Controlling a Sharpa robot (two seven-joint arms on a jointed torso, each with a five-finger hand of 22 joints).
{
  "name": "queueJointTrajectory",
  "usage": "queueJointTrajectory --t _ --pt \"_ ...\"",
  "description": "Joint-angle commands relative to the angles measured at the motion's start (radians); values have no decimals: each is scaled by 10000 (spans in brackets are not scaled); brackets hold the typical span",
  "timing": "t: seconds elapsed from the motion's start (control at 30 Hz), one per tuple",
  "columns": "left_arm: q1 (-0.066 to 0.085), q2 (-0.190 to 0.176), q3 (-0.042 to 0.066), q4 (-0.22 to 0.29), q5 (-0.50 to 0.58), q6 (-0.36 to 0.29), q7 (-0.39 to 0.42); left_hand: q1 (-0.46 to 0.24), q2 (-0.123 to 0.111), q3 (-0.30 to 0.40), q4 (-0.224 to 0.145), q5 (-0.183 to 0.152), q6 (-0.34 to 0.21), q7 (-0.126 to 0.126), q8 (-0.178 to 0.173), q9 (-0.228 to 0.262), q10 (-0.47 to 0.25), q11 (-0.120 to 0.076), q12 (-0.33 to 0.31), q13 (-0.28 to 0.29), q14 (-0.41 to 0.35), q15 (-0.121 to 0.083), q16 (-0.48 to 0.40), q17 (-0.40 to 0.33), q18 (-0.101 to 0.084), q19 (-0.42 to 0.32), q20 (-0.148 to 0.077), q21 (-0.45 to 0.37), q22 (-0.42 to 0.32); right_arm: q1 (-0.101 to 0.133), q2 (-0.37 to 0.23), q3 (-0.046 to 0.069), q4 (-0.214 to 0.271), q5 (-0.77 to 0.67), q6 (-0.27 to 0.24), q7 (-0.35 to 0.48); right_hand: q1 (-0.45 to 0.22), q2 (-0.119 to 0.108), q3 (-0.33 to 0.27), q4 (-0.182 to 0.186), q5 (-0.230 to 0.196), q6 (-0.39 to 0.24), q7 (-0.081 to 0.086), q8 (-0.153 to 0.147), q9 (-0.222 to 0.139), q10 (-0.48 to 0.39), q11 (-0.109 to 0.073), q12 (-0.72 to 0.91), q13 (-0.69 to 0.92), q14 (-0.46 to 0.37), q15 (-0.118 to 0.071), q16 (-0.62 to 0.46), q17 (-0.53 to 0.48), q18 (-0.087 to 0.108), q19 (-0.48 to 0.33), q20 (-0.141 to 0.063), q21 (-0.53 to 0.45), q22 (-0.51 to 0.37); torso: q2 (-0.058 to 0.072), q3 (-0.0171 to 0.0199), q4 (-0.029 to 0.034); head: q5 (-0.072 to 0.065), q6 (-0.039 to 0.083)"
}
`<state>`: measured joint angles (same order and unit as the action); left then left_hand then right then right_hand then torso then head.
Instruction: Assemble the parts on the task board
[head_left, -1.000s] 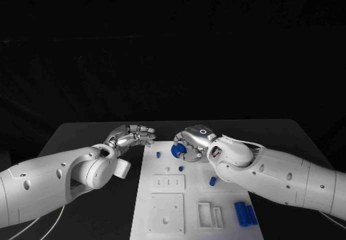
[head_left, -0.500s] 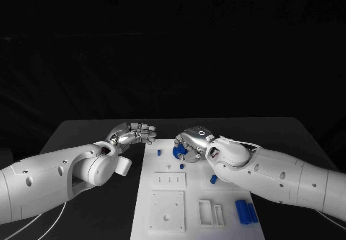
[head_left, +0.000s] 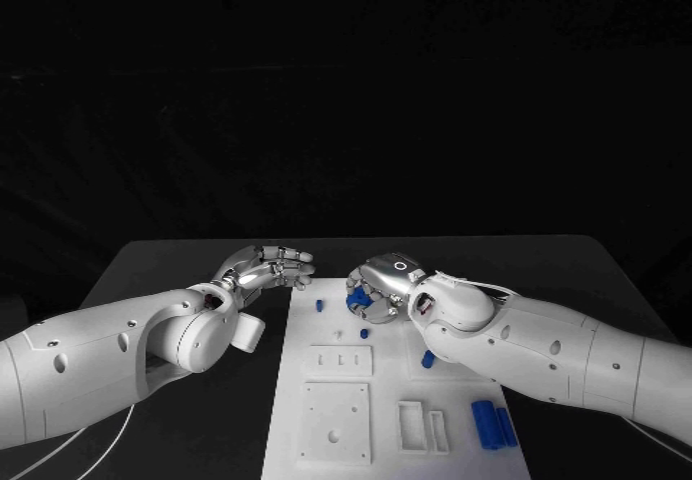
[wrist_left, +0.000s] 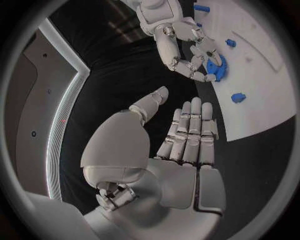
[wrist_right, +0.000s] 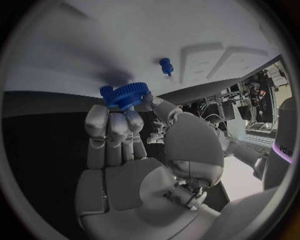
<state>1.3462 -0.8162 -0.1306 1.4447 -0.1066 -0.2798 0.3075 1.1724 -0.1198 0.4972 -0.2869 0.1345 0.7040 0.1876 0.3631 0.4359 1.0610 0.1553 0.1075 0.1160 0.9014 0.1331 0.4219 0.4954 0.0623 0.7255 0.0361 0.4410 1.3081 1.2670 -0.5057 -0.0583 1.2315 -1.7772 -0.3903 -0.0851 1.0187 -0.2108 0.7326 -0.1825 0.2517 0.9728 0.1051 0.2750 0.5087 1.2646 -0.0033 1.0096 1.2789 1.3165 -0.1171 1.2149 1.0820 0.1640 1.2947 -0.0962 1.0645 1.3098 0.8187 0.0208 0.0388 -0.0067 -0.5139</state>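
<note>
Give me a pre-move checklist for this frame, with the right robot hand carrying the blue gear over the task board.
1. Grip on blue gear: right robot hand holds it at the fingertips. Ok.
2. Gear clear of the task board: cannot tell; contact is hidden.
3. Left robot hand out of the way: beside the board's far left corner, holding nothing, fingers together. Ok.
4. Nearby small blue peg undisturbed: stands apart from the gear. Ok.
5. Target seat for the gear: cannot tell; the hand covers it.
6. Two blue cylinders at the near right: lying untouched. Ok.
</note>
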Motion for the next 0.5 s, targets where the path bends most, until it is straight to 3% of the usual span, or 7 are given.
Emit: queueJointTrajectory --t 0.03,0.5 --pt "16 11 8 15 17 168 46 -63 -46 63 1 9 -60 248 -70 -18 1 57 -37 -17 -46 31 -32 16 129 -90 -11 38 183 -46 -34 -40 -46 170 210 56 30 -74 -35 4 -71 -122 74 -104 -43 -121 25 -113 -45 -2 79 -76 -8 978 -51 -18 -28 48 0 16 -4 8 -21" --pt "16 -9 8 24 17 147 46 -73 -61 62 3 5 -72 252 -79 -21 -23 76 -64 -23 -52 35 -45 23 131 -98 -7 40 183 -55 -158 -71 72 470 285 159 -128 -163 -393 -12 -224 -458 198 -290 -167 -254 143 -259 -124 -5 190 -122 3 978 -78 -19 -54 39 -6 31 -20 19 -39"
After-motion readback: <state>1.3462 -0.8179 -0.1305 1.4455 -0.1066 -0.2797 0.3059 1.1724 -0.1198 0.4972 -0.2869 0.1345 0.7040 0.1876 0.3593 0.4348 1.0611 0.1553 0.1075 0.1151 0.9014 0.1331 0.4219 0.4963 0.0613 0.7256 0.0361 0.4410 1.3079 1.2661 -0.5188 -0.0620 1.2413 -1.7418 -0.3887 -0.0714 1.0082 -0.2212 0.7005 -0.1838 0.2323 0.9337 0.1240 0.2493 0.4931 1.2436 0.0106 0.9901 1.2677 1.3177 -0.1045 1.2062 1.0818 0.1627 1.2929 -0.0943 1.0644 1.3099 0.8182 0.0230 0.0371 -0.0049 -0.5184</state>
